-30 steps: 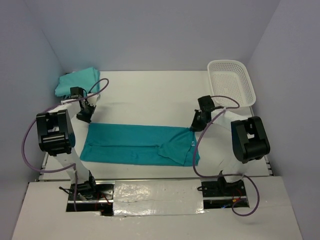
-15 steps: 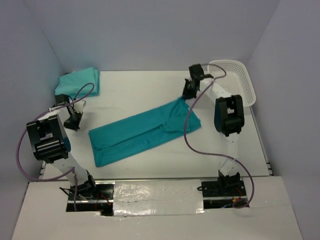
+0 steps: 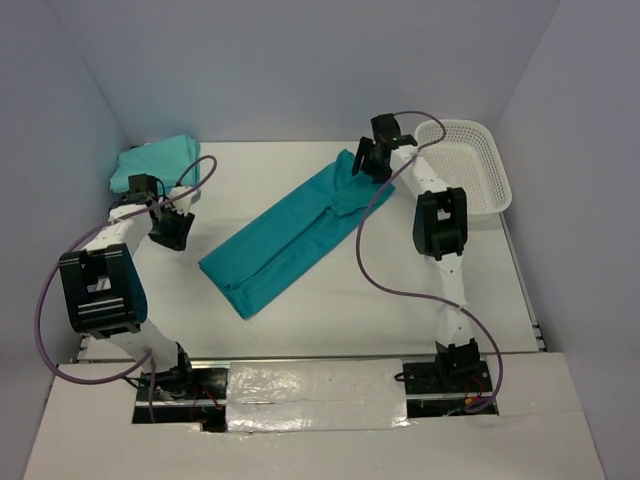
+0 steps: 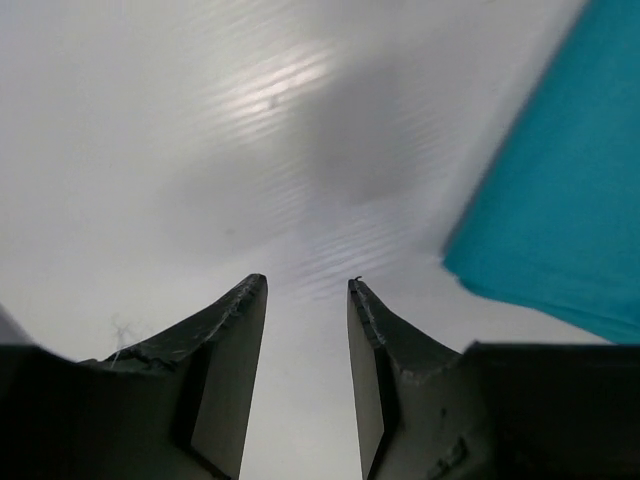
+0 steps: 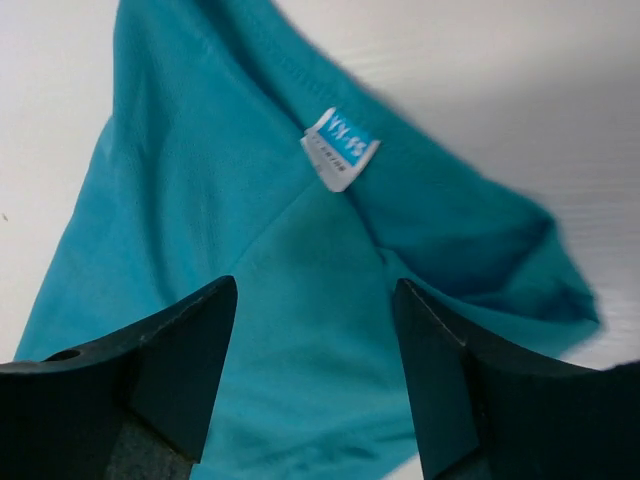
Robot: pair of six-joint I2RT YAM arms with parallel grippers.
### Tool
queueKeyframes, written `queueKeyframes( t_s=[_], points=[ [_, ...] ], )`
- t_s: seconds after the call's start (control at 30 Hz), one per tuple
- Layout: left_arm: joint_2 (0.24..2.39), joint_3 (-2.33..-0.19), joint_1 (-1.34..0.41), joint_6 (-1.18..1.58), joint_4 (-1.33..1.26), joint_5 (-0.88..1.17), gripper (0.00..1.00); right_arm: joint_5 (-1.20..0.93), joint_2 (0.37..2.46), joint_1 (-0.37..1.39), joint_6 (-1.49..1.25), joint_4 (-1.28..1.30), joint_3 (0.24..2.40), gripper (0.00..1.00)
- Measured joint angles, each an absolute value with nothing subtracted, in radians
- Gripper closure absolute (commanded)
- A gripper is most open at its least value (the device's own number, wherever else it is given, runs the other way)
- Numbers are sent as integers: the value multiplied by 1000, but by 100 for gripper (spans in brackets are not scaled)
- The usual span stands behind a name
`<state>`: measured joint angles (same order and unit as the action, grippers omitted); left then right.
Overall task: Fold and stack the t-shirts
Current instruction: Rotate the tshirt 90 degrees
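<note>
Where not covered by cloth, shows as a white flat tabletop (image 3: 330, 300), broadest of all. Next in size, a long teal cloth t-shirt (image 3: 300, 225), folded into a narrow strip: lies flat across the middle, running from 7 o'clock to 1 o'clock, collar at the far end. Then a white plastic lattice basket (image 3: 470, 165), in the 2 o'clock corner, just beside the strip's far end. In the 10 o'clock corner, a greener turquoise cloth t-shirt (image 3: 155, 160), folded into a flat rectangle, well apart from the strip. Smaller again, the left gripper (image 3: 175, 235) at 9 o'clock, between rectangle and strip, touching neither: claw released, parted over bare table, nothing between the fingers. At 1 o'clock, the right gripper (image 3: 360, 163), over the strip's collar end: claw released, spread wide above the cloth, grasping nothing. Smallest, a little white rectangular neck label (image 5: 340, 148), sewn at the collar, at 12 o'clock from those parted fingers in the wrist view.
</note>
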<state>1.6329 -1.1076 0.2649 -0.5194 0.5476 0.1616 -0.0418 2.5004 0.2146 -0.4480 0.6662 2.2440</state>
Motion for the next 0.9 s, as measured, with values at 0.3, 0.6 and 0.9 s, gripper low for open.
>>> queueKeyframes(
  t_s=[0.3,0.6,0.9],
  points=[
    [1744,-1167,146,-491,542,174,49,37,2185,166,-457,641,1977,27],
    [1832,-1177,80,-461,494,166,76,-22,2225,162,-570,633,1884,35],
    [1739,-1060,73,-477,490,241,84,-122,2378,157,-625,665,2027,69]
  ],
)
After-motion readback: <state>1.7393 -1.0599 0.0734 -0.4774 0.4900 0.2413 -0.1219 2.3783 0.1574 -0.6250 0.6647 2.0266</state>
